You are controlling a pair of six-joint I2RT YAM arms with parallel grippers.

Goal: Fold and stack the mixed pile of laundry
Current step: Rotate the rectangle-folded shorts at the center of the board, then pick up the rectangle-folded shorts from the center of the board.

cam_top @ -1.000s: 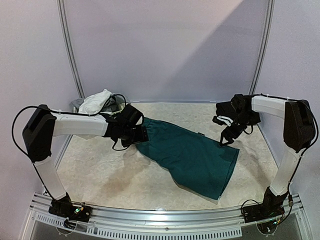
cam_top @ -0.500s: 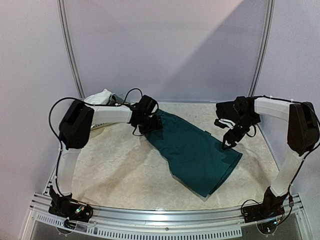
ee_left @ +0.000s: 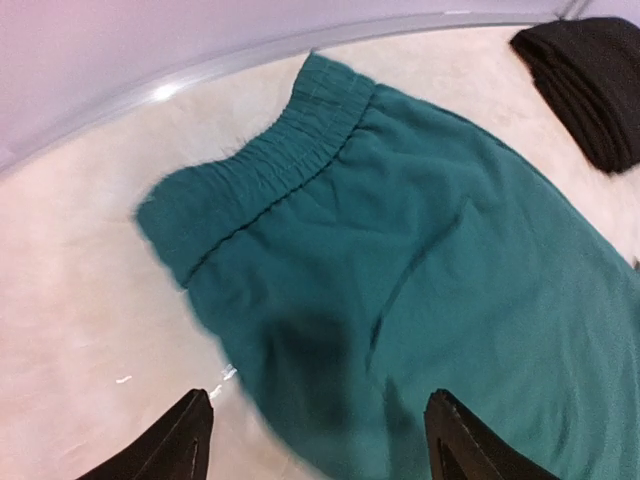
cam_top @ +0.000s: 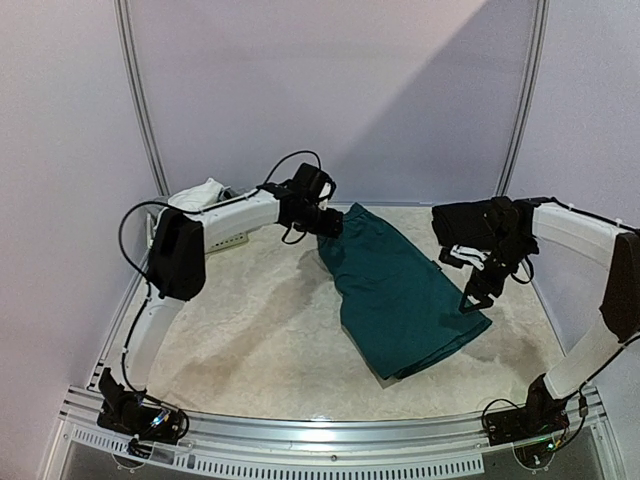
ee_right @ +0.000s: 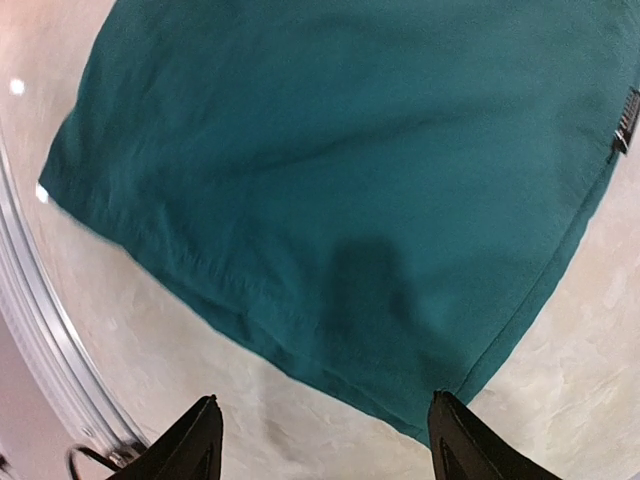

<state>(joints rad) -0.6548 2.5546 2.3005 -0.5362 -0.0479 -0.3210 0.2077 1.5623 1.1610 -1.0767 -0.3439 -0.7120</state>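
Top external: nearest, the right gripper (cam_top: pixel 480 297) hangs with fingers apart and empty, over the hem of the shorts (cam_top: pixel 400 290). They lie flat on the table (cam_top: pixel 250 330), stretching away from it to the left gripper (cam_top: pixel 330 225), likewise spread and empty above the elastic waistband. Folded black trousers (ee_left: pixel 590 85) lie beyond the right gripper. A white cloth (cam_top: pixel 195 193) sits well to the left of the left gripper, by the far edge.

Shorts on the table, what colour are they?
The shorts are dark teal-green, clearest in the left wrist view.
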